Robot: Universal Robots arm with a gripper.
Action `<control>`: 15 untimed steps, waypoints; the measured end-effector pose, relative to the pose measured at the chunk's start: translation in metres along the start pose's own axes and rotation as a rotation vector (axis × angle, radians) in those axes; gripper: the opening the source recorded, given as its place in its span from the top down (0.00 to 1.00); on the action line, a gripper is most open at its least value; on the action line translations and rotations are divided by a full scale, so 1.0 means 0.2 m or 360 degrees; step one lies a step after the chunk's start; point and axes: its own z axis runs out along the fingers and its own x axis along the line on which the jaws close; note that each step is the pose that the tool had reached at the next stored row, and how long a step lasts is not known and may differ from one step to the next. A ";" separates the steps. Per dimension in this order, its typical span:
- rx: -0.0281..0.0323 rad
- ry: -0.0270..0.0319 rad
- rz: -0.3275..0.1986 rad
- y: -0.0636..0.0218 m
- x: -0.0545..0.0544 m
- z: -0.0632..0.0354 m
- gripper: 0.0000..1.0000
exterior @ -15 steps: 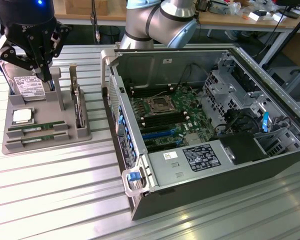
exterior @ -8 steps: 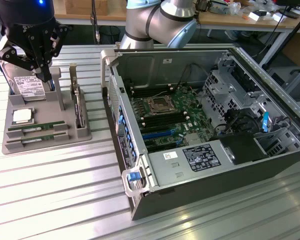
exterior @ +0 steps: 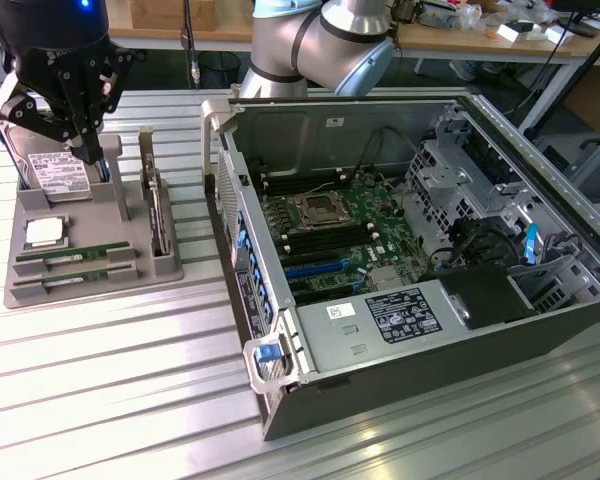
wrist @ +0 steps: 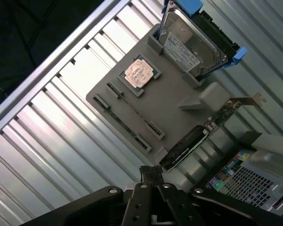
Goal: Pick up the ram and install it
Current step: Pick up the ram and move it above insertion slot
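**Ram lies on the near side of the hand, lengthwise left to right**

Your hand (exterior: 90, 160) (wrist: 151, 172) hangs with its fingers drawn together and nothing in them. It is above the far end of the grey tray (exterior: 95, 228), by the hard drive (exterior: 55, 175). The ram (exterior: 75, 254) (wrist: 133, 108) stands on its long edge in a slot along the tray's near edge, with a twin stick (exterior: 75, 278) just beside it. Both sticks run along the exterior view's left-to-right line. The open computer case (exterior: 400, 380) stands to the right on the surface.

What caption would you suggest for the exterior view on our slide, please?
Gripper above the grey parts tray, where two ram sticks lie, beside the open computer case.
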 end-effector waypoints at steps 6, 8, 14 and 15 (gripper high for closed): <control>-0.00022 0.00039 -0.0088 0.000 0.00 0.000 0.89; -0.00028 0.00050 -0.0112 0.000 0.00 0.000 0.89; -0.00045 0.00081 -0.0181 0.000 0.00 0.000 0.89; -0.00048 0.00088 -0.0197 0.000 0.00 0.000 0.89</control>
